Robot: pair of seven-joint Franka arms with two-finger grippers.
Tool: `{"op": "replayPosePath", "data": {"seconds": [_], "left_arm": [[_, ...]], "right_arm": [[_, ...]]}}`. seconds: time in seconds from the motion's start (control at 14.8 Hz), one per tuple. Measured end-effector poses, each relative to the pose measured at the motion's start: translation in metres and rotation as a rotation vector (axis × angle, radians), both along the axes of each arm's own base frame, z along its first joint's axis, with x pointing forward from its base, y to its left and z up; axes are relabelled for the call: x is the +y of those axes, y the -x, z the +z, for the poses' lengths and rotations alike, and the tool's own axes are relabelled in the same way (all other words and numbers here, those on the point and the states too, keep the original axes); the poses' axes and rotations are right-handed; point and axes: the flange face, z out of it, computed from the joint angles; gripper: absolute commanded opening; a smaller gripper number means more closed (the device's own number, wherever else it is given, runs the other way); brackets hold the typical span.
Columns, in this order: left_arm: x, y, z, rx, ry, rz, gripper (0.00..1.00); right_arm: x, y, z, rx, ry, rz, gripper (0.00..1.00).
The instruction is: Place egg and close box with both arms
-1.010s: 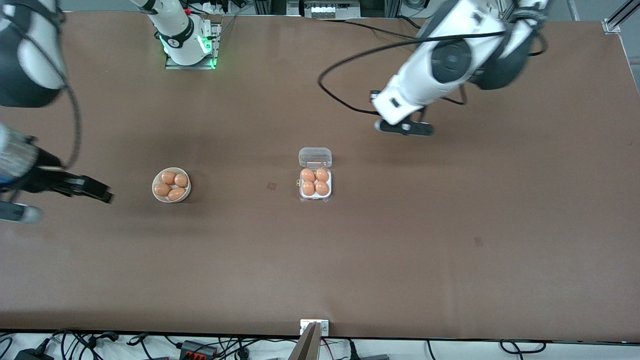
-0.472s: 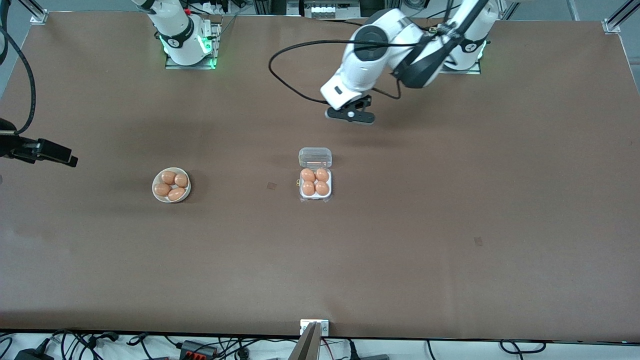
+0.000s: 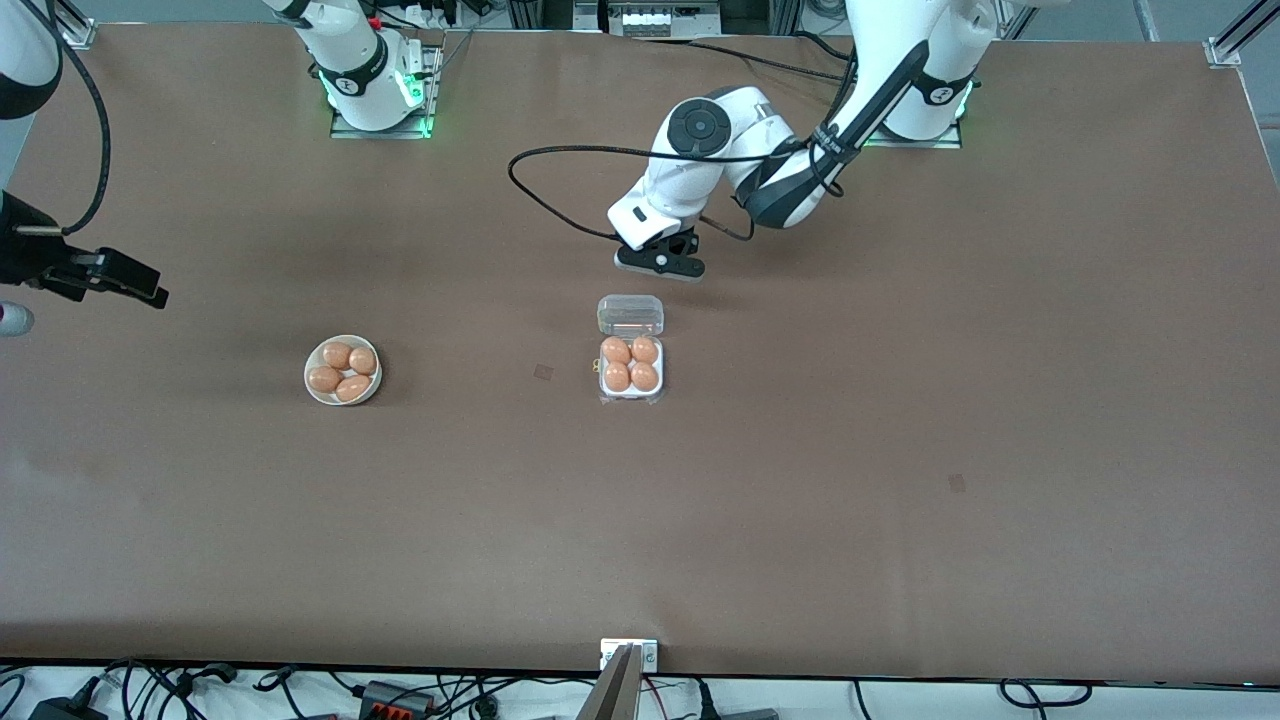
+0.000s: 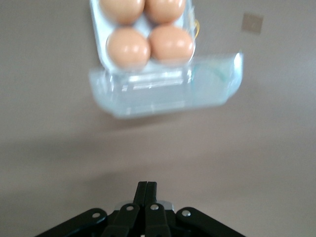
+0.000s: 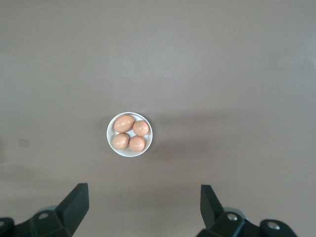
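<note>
The box [image 3: 631,382] sits mid-table, a white tray holding several orange-brown eggs [image 3: 630,364], its clear lid [image 3: 630,314] standing open on the side toward the robots' bases. It also shows in the left wrist view [image 4: 163,91] with eggs [image 4: 128,48] in its cells. My left gripper [image 3: 660,262] is shut and empty, in the air just above the open lid; its shut fingertips [image 4: 146,186] show in the left wrist view. My right gripper [image 3: 120,280] is open and empty, high over the right arm's end of the table; its fingers [image 5: 74,200] are spread wide.
A round white bowl [image 3: 342,370] with several more eggs stands toward the right arm's end; it shows in the right wrist view [image 5: 130,134]. Black cable loops from the left arm [image 3: 560,170]. Small dark marks lie on the brown table [image 3: 543,372].
My left arm has swung in and down toward the box, from a little to the left arm's side of it to just above the open lid. My right gripper has drawn back toward the table's end.
</note>
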Motion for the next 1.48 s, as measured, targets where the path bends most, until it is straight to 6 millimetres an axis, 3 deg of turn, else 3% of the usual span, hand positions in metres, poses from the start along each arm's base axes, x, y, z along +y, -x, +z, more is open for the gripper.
{"op": "replayPosePath", "data": {"seconds": [0.2, 0.47, 0.61, 0.88, 1.08, 1.48], "left_arm": [[-0.003, -0.036, -0.002, -0.089, 0.053, 0.003, 0.01], [0.012, -0.096, -0.011, -0.223, 0.08, 0.005, 0.02], [0.021, -0.111, -0.008, -0.239, 0.085, 0.023, 0.02], [0.023, -0.1, 0.013, -0.185, -0.048, -0.007, 0.03], [0.029, -0.078, 0.046, -0.122, -0.22, -0.057, 0.03], [0.06, -0.06, 0.101, 0.039, -0.52, -0.225, 0.06]], "right_arm": [[0.0, 0.006, 0.003, 0.0, 0.0, -0.001, 1.0], [-0.001, 0.007, 0.004, 0.0, -0.001, -0.001, 1.0], [0.0, 0.008, 0.005, -0.002, -0.001, -0.001, 1.0], [0.0, 0.008, 0.005, -0.001, -0.001, 0.0, 1.0], [0.002, 0.008, 0.005, -0.001, -0.001, 0.003, 1.0], [0.002, 0.008, 0.006, -0.002, -0.001, 0.005, 1.0]]}}
